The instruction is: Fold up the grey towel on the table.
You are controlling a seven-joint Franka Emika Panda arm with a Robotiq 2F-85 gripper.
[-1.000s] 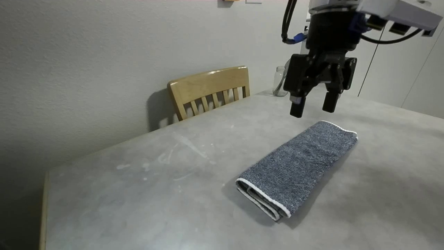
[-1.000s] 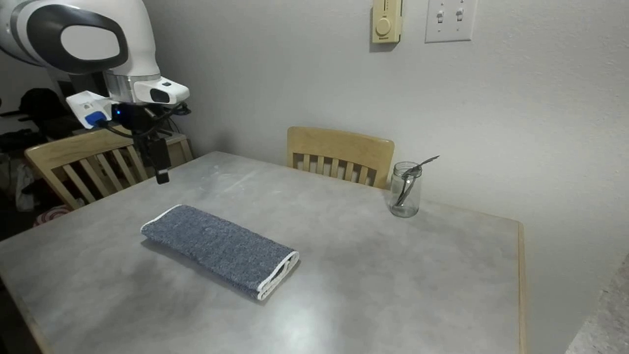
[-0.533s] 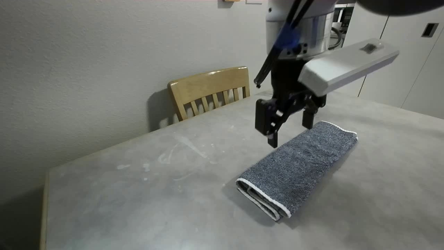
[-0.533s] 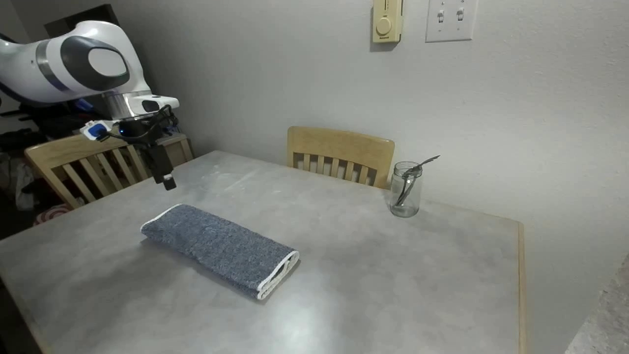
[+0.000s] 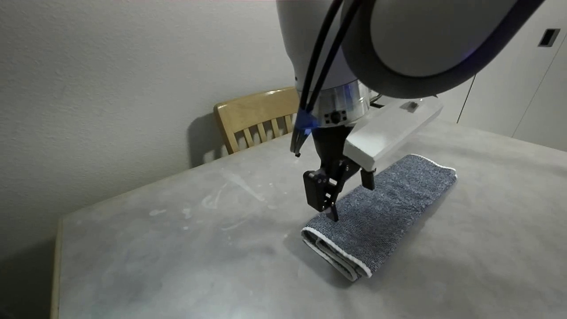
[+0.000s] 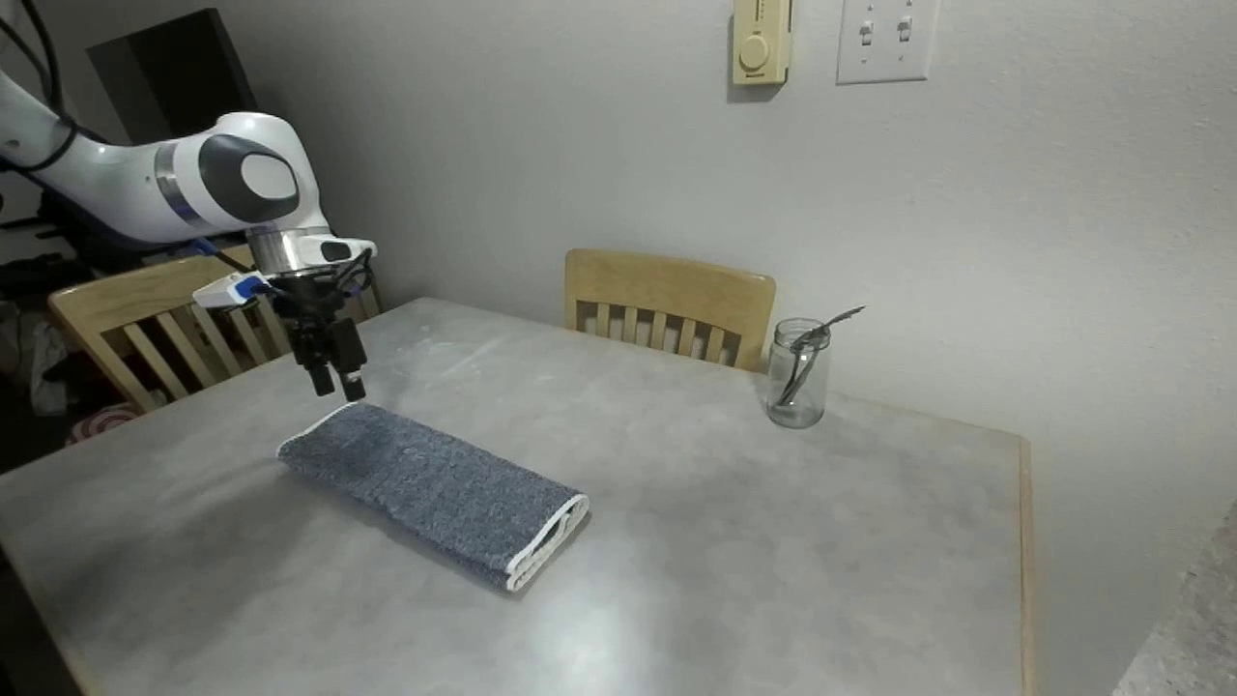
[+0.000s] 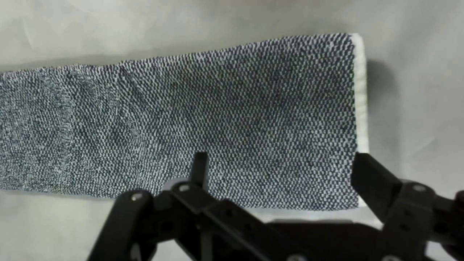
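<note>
The grey towel (image 5: pixel 390 199) lies folded into a long, layered strip, with white trim along its short ends. Its upper face is fairly flat, and the layers show at the near end in an exterior view. It rests on the pale table (image 6: pixel 773 551). My gripper (image 5: pixel 350 198) hangs over one end of the towel, apart from it, and its lower tips (image 6: pixel 337 387) stand above the cloth's far corner. In the wrist view the gripper (image 7: pixel 281 159) is wide open, one finger over the weave, the other by the white trim (image 7: pixel 360 98). Nothing is between the fingers.
A wooden chair (image 6: pixel 667 280) stands against the table's wall side, and another chair (image 6: pixel 164 300) is behind the arm. A glass jar (image 6: pixel 797 382) holding dark utensils sits near the wall edge of the table.
My gripper has come down and turned, travelling along the towel toward the end with the visible layers. It has stayed open. The towel has not moved.
</note>
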